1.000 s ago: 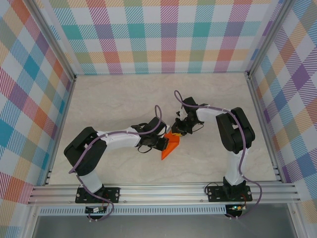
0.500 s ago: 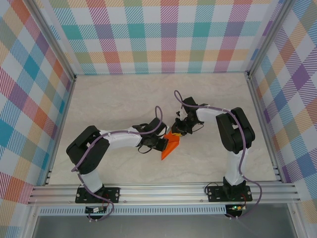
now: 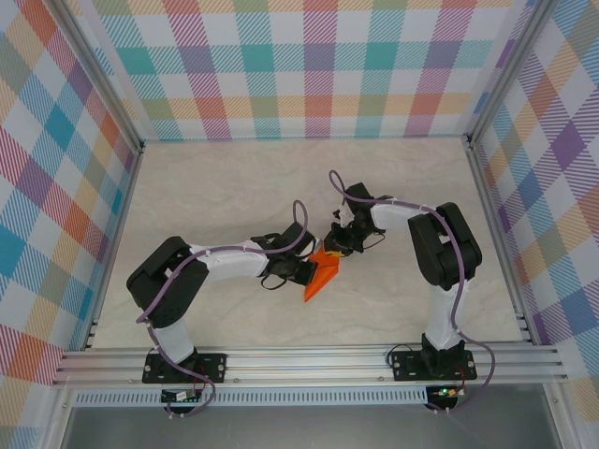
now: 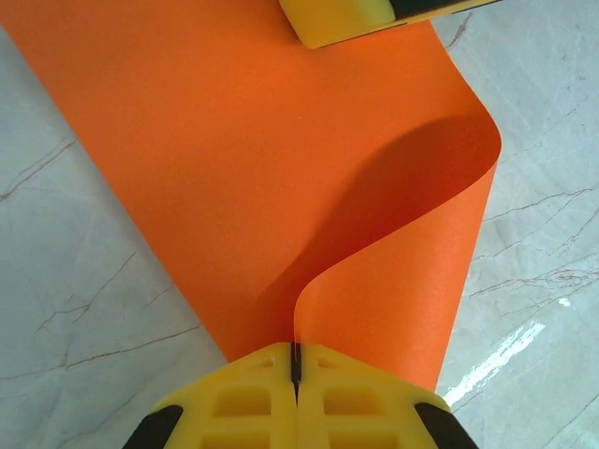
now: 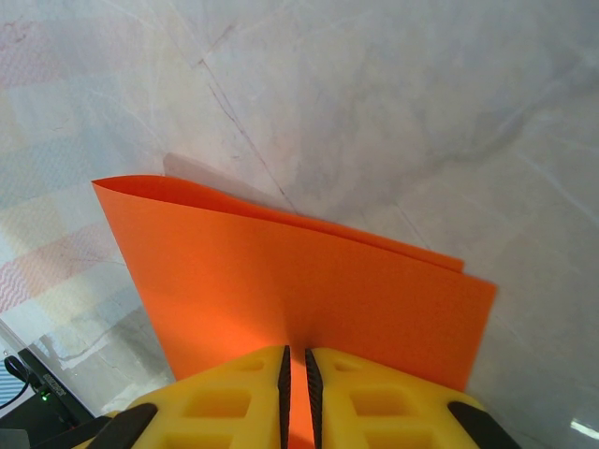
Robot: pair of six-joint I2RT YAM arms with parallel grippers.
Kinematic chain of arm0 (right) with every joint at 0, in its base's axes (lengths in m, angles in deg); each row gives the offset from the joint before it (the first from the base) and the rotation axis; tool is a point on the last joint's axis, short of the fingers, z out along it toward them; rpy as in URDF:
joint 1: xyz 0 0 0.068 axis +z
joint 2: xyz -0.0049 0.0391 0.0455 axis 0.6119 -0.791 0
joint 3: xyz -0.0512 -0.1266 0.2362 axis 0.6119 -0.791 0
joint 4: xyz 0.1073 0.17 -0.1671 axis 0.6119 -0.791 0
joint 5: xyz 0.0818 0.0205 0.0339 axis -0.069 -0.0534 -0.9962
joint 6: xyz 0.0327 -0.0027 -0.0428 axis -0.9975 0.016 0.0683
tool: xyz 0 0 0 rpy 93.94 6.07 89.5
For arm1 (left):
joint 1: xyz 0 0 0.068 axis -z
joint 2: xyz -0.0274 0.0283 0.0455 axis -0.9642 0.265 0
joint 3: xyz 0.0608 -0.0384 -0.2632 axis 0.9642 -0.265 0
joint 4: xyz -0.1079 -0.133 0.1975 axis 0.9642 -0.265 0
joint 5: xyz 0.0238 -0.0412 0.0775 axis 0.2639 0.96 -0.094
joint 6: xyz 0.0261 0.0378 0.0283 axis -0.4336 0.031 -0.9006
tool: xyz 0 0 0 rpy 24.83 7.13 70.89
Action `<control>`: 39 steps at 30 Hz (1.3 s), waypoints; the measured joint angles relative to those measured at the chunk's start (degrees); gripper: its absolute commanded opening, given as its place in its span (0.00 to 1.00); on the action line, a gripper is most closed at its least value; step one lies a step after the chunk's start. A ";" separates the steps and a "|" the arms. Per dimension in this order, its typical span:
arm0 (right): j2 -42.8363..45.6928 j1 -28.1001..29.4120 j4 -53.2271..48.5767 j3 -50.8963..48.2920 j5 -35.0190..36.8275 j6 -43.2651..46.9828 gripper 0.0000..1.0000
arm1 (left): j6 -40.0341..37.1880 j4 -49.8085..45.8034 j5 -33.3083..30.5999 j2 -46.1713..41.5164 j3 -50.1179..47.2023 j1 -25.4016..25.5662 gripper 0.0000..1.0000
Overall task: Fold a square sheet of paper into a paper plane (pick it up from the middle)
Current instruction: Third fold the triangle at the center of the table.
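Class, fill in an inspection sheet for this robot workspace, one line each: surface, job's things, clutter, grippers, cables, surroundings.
Surface: pale marbled table top, no marks seen.
Job's things: orange square sheet of paper, bent over into two layers with one flap curling up; pointed at one end.
Clutter: nothing seen.
Grippers: left gripper shut on one edge of the paper; right gripper part open on the paper at the other end.
Cables: purple cables run along both arms and loop near the wrists, off the paper.
Surroundings: checked walls on three sides; aluminium rail at the near edge.
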State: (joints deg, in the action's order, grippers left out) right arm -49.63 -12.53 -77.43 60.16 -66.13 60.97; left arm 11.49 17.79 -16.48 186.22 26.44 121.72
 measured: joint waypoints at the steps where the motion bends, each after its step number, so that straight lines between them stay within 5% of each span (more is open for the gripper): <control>1: 0.00 0.00 0.02 0.00 0.00 -0.02 0.17 | 0.00 0.00 0.04 0.07 0.00 0.00 0.00; 13: 1.90 0.09 -1.01 -0.24 2.32 -0.57 0.24 | 1.09 1.03 0.63 0.98 -0.11 -0.11 0.00; 20: 13.38 -1.18 -0.26 -5.51 6.40 -4.07 0.19 | 1.51 2.27 0.66 0.94 -0.72 -0.11 0.00; 30: 24.02 1.25 16.24 -26.97 -1.29 -17.07 0.11 | 1.51 3.34 0.87 0.94 -1.05 -0.11 0.00; 39: 23.06 8.33 25.70 -28.15 -2.91 -24.44 0.11 | 1.51 3.50 1.16 0.94 -1.11 -0.15 0.00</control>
State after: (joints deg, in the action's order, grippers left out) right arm -26.57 -4.21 -51.72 32.01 -69.04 36.54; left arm 13.00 21.29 -15.32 187.16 25.33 121.57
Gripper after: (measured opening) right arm 0.111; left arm 0.047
